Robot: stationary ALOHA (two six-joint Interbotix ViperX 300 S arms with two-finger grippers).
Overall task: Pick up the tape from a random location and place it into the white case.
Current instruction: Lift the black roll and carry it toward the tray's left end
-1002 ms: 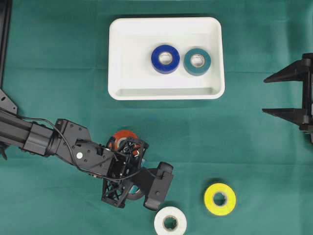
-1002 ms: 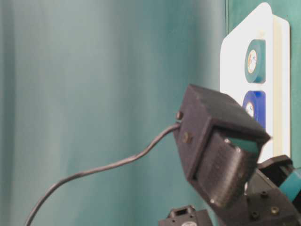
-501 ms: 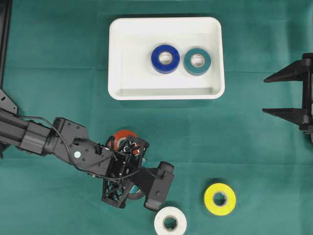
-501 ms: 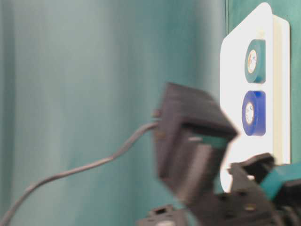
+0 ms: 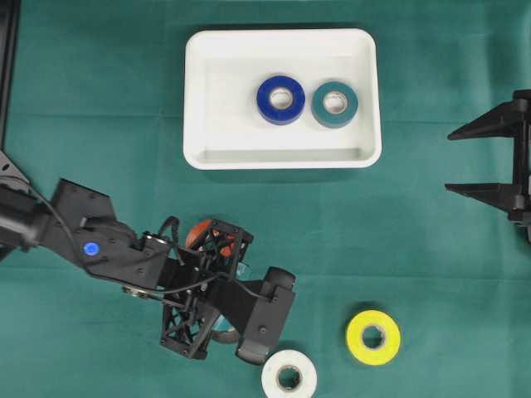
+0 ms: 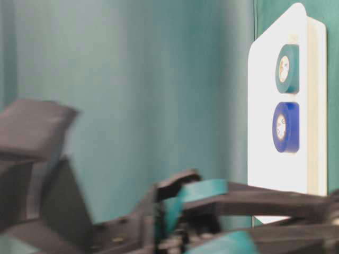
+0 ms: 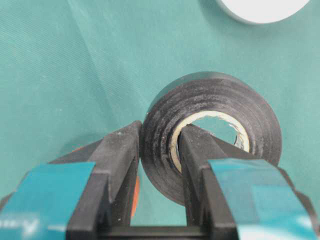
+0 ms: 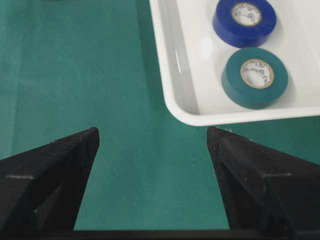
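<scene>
Tape, the black roll (image 7: 210, 135), sits in the left claw (image 7: 159, 165), clamped through its wall: one finger (image 7: 117, 165) presses the outer face and the other sits inside the core, so the roll is held roughly flat, a hold that should keep it from sliding out on the way over. In the overhead view that claw (image 5: 217, 311) is low in the frame over the green counter (image 5: 99, 108), well short of the case. Whether the roll is clear of the cloth I cannot tell.

Just beside it lie loose rolls: a red one (image 5: 202, 235) half hidden under the wrist, a white one (image 5: 289, 378) at the near edge, and a yellow one (image 5: 372, 337) further right. They wait their turn.

Farther off, the white case (image 5: 207, 91) lies flat, with a blue roll (image 5: 280, 99) and a teal roll (image 5: 335, 104) side by side right of centre. Its left half is bare, the likeliest spot for the black roll.

At the right edge the right claw (image 5: 489, 159) rests with its fingers spread wide and nothing between them, parked clear of the case so the left arm has room.
</scene>
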